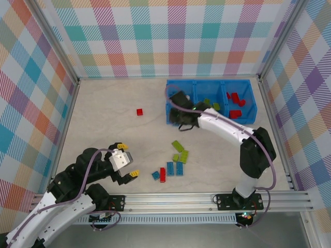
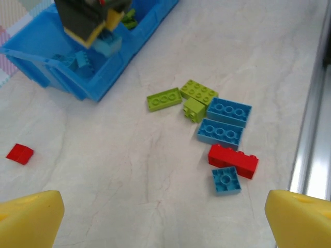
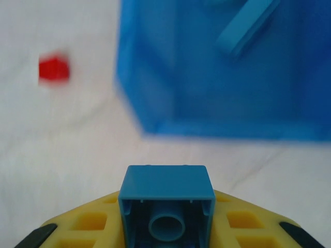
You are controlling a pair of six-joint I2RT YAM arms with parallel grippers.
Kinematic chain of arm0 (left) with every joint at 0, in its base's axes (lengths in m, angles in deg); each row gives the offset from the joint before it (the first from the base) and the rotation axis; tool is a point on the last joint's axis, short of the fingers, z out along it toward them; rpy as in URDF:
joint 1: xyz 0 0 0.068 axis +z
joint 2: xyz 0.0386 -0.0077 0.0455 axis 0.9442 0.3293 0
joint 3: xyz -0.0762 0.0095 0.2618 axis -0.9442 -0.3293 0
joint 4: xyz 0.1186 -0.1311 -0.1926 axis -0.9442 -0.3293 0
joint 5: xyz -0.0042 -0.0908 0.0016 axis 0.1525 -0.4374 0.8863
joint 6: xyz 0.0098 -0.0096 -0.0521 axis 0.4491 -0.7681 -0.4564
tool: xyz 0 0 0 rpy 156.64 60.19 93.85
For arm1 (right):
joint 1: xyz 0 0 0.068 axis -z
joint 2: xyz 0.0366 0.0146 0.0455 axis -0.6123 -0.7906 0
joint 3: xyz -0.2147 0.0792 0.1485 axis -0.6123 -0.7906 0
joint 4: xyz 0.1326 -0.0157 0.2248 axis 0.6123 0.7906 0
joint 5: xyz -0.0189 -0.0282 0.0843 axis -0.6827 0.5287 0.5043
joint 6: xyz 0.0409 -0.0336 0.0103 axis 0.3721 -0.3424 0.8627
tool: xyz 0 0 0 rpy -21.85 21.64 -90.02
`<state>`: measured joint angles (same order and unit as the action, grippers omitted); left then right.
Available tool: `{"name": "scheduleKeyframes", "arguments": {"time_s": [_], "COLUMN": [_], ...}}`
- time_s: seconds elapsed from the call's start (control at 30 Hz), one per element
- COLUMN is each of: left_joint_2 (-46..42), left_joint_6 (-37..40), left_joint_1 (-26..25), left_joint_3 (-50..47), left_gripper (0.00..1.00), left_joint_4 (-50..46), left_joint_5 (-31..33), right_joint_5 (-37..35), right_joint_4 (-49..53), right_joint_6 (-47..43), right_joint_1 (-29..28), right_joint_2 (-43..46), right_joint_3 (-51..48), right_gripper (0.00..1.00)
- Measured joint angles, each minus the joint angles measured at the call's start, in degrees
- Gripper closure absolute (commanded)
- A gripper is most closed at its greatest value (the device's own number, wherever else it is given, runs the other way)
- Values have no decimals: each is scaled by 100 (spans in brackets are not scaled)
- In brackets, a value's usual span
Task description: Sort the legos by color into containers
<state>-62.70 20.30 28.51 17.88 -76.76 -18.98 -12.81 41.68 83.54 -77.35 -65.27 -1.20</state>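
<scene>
I'm pinching a light blue brick [image 3: 166,199] in the right gripper [image 2: 101,36], seemingly at the blue bin's [image 1: 251,85] left compartment; left gripper [image 1: 128,160] is hanging spread wide; some bricks are binned; a mixed pile [image 2: 222,129] and a lone red brick [image 1: 139,111] are waiting.

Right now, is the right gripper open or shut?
Shut: in the right wrist view, the right gripper clamps a light blue brick between its yellow fingers.

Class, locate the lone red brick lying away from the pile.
Top view: the lone red brick lies on the table, left of the blue bin.
</scene>
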Motion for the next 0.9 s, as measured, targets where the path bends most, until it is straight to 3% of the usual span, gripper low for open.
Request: {"name": "scheduleKeyframes", "arguments": {"time_s": [0.2,0.33,0.5,0.7,0.9], "left_joint_2": [-352,-586,-621,-118,1851], "left_joint_6": [-348,-507,-702,-1161,-2385], "left_joint_1": [0,0,0,4,42], "left_joint_3": [-140,-229,-269,-201,997], "left_gripper": [0,0,0,0,0], "left_joint_4": [354,501,610,627,166], "left_joint_5": [551,986,1445,1794,2282], "right_joint_5": [-234,-308,-321,-157,439], "right_joint_4": [-356,-367,-146,-7,-127], "right_joint_6": [-632,-933,-1032,-1121,-1392], "right_joint_1": [874,916,914,914,914], "right_joint_2": [-1093,-1943,-2216,-1587,586], "right_joint_3": [1296,2135,2479,2164,702], "right_gripper": [60,47,44,35,17]}}
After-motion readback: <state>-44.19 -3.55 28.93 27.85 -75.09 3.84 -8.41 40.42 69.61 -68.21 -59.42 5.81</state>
